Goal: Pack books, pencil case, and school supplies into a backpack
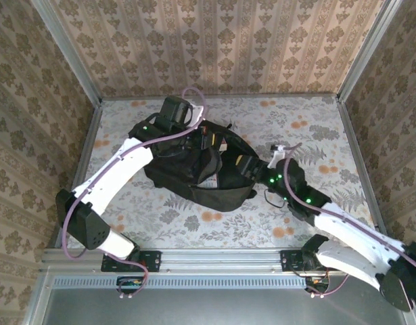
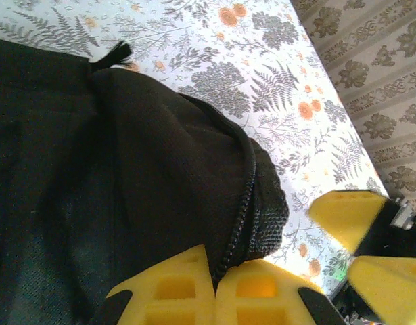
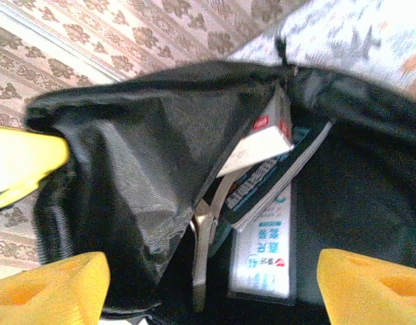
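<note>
Well, your surface (image 1: 316,135) wears a pale cloth printed with grey ferns and orange flowers, boxed in on three sides by walls (image 1: 214,40) of beige damask paper. The backpack (image 1: 194,179) lies near the middle of the surface, a little toward the left edge, with its mouth gaping. Your left tool (image 2: 216,274) is pressed together on the backpack's zipper rim, the black fabric pinched between its yellow fingers. Your right tool (image 3: 213,271) stands spread wide at the open mouth, gripping nothing. Inside the compartment you see the school supplies tucked close together: a white packet (image 3: 260,261) with blue print in front, and a pale box (image 3: 258,145) with a red mark leaning above it.
</note>
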You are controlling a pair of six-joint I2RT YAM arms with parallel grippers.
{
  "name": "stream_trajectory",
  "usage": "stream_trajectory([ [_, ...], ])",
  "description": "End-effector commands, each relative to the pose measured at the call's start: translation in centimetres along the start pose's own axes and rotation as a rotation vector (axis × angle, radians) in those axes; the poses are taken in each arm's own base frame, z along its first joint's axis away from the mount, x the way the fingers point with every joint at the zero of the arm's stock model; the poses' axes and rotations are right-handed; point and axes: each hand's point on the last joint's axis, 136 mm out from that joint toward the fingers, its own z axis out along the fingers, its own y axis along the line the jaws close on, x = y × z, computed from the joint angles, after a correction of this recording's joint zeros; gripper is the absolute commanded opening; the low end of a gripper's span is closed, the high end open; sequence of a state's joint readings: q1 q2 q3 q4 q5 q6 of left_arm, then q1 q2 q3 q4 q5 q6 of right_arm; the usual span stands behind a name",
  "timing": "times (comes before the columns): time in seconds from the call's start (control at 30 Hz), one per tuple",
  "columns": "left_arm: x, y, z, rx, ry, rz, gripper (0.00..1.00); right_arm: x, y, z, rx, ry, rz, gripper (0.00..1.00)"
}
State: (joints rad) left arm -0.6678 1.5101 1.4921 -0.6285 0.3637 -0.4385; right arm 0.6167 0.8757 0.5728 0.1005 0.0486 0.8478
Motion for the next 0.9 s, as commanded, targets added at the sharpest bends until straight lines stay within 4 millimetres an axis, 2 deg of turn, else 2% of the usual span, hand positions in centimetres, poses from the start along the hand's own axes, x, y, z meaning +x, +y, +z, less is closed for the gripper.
stream_trajectory([
  [0.0,0.4,-0.5,1.7,0.029,0.027,-0.017,0.0,0.8,-2.3,-1.3,0.094,0.059,-0.151,0.7],
  [0.07,0.1,-0.7,1.9,0.032,0.028,-0.016,0.0,1.6,-2.5,-1.2,0.081,0.127,-0.191,0.54],
  [0.17,-0.4,-0.7,1.5,0.027,0.016,-0.013,0.0,3.8,-2.5,-0.4,0.036,0.246,-0.259,0.23],
  [0.23,-0.8,-0.7,1.1,0.019,0.003,-0.015,0.0,5.2,-2.7,0.4,0.019,0.318,-0.285,0.12],
  [0.33,-0.7,0.0,1.1,0.001,0.006,-0.019,0.0,7.3,-2.2,1.7,-0.016,0.441,-0.335,0.1],
  [0.4,-0.4,0.5,1.6,0.0,0.026,-0.039,0.0,8.7,-1.8,2.5,-0.03,0.504,-0.425,0.15],
  [0.57,-0.5,0.7,1.7,0.023,0.024,-0.06,0.0,10.0,-1.3,5.1,-0.063,0.52,-0.658,0.18],
  [0.67,-0.9,0.9,1.1,0.033,0.007,-0.077,0.0,11.2,0.3,6.5,-0.19,0.546,-0.757,0.15],
  [0.73,-1.1,1.1,0.6,0.041,-0.004,-0.099,0.0,12.6,2.0,6.5,-0.32,0.56,-0.836,0.14],
  [0.77,-1.2,1.3,0.3,0.044,-0.012,-0.115,0.0,13.9,2.2,6.8,-0.37,0.584,-0.866,0.13],
  [0.87,-1.0,1.9,0.3,0.069,-0.02,-0.167,0.0,15.8,3.6,6.9,-0.491,0.598,-0.925,0.13],
])
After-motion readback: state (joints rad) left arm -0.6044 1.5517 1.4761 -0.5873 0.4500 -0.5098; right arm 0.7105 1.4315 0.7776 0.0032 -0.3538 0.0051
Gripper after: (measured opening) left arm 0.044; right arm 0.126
